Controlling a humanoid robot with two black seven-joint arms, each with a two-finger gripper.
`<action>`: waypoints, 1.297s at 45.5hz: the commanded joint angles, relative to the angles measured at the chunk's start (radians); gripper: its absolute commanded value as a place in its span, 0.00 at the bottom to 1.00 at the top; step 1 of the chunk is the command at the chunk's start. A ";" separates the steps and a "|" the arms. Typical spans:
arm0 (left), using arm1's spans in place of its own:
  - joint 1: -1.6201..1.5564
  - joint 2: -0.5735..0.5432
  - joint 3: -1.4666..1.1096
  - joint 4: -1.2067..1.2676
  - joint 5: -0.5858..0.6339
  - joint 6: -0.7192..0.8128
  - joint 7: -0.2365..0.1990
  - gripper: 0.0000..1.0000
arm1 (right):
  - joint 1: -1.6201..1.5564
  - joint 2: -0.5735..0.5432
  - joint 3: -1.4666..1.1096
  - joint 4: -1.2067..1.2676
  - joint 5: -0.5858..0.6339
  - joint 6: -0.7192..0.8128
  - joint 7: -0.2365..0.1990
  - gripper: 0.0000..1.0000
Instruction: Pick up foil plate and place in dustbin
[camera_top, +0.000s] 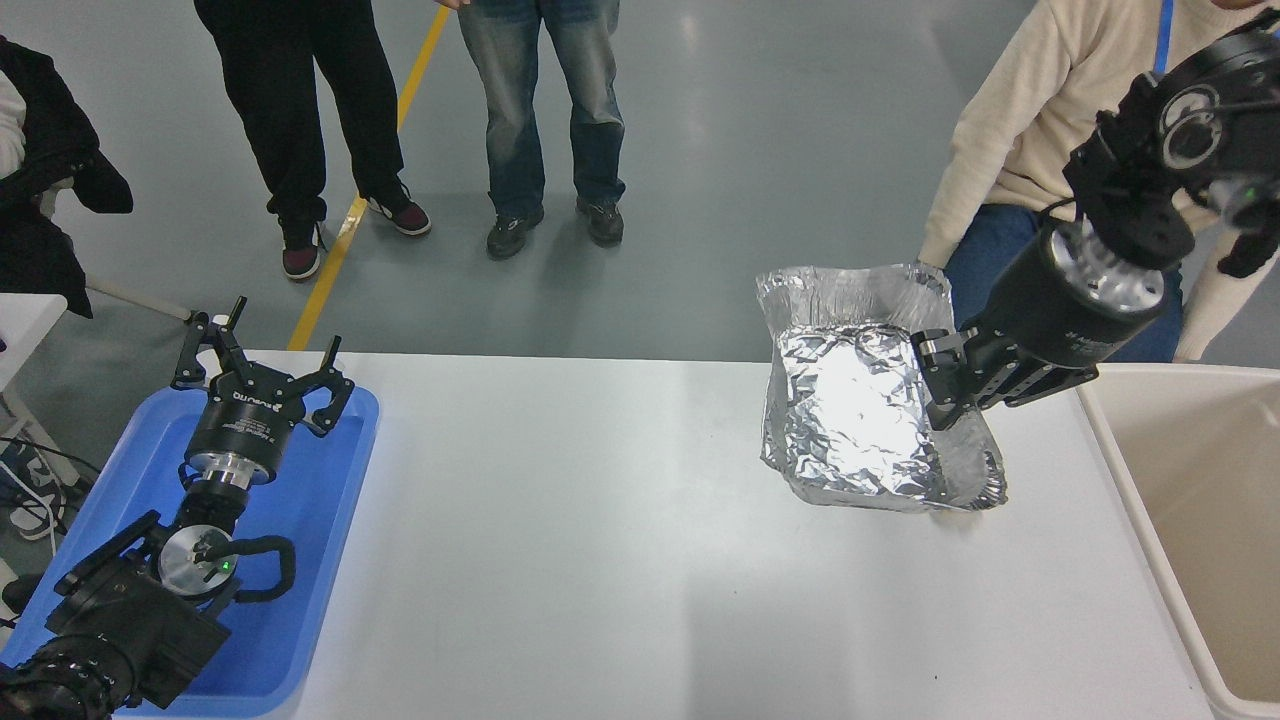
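Crinkled foil plate held aloft by one edge, beside the bin.

The shiny, crinkled silver foil plate (858, 410) is gripped at its right rim by the black right gripper (945, 385), whose fingers are closed on the thin wall, and is held clear of the white table (600, 560), tilted. The large cream plastic dustbin (1100, 420) stands just to the right. The soft rim could be torn or slipped from by a swing. The black left gripper (262, 375), fingers spread, is parked over the shallow blue plastic tray (330, 500).
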 joint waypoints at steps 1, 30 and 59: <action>0.000 0.000 0.000 -0.001 0.000 0.000 0.000 1.00 | 0.109 -0.001 -0.040 0.000 0.020 0.007 0.000 0.00; 0.000 0.000 0.000 -0.001 0.000 0.000 0.000 1.00 | 0.068 -0.161 -0.506 -0.082 0.003 0.007 -0.001 0.00; 0.002 0.002 0.000 0.001 0.000 0.000 0.000 1.00 | -0.009 -0.587 -0.597 -0.288 -0.170 0.007 -0.011 0.00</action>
